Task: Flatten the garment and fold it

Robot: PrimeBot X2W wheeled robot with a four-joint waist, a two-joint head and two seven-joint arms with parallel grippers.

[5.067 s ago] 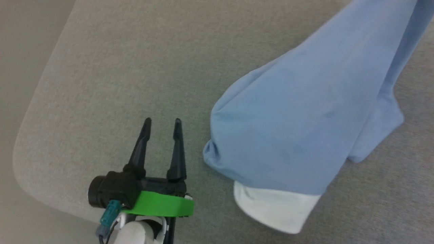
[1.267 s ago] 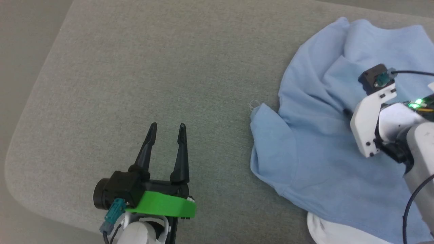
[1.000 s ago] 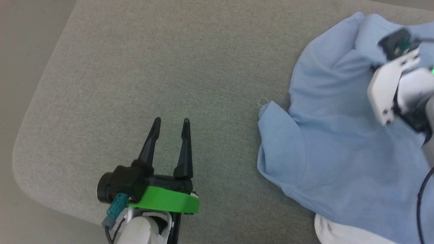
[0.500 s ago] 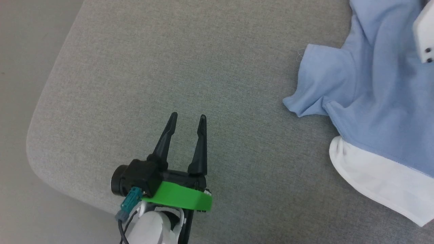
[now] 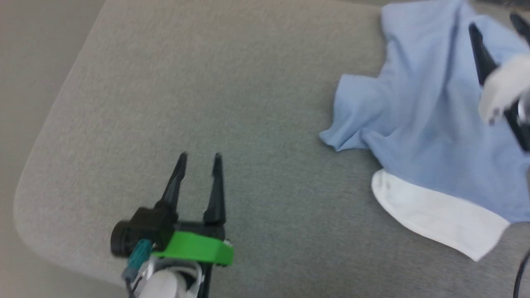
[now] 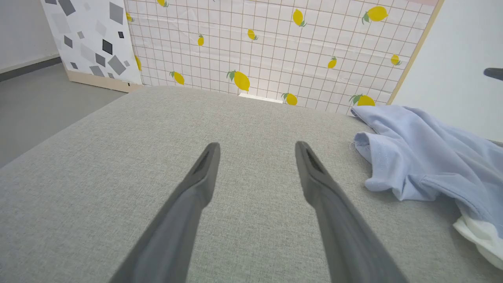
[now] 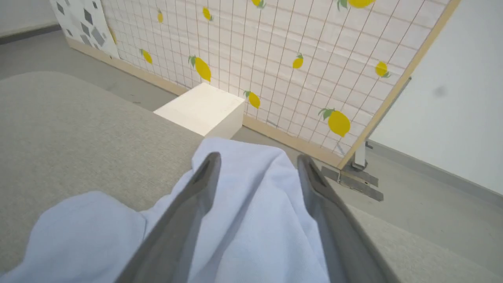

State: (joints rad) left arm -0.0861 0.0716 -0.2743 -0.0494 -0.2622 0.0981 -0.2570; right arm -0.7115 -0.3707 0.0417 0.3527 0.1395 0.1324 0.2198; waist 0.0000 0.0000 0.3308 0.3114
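The light blue garment (image 5: 418,107) lies crumpled on the right of the grey padded surface (image 5: 248,82). One sleeve (image 5: 352,128) sticks out to the left and a white lining flap (image 5: 434,211) lies at the near edge. My right gripper (image 5: 497,22) hovers open over the garment's far part, blurred, nothing between its fingers; the right wrist view shows the gripper (image 7: 257,158) above blue cloth (image 7: 255,224). My left gripper (image 5: 199,156) is open over bare surface, well left of the garment. The left wrist view has the gripper (image 6: 256,146) with the garment (image 6: 424,157) at right.
The surface's rounded corner (image 5: 25,194) and edge are close to my left gripper, with grey floor beyond. Behind the surface stand a lemon-patterned screen (image 6: 275,47), a grey-speckled panel (image 6: 86,39) and a white box (image 7: 200,108) on the floor.
The garment, hanging lifted five seconds ago, now lies on the surface. My right gripper has let go of it, fingers showing open. The head view has shifted; my left gripper stays open.
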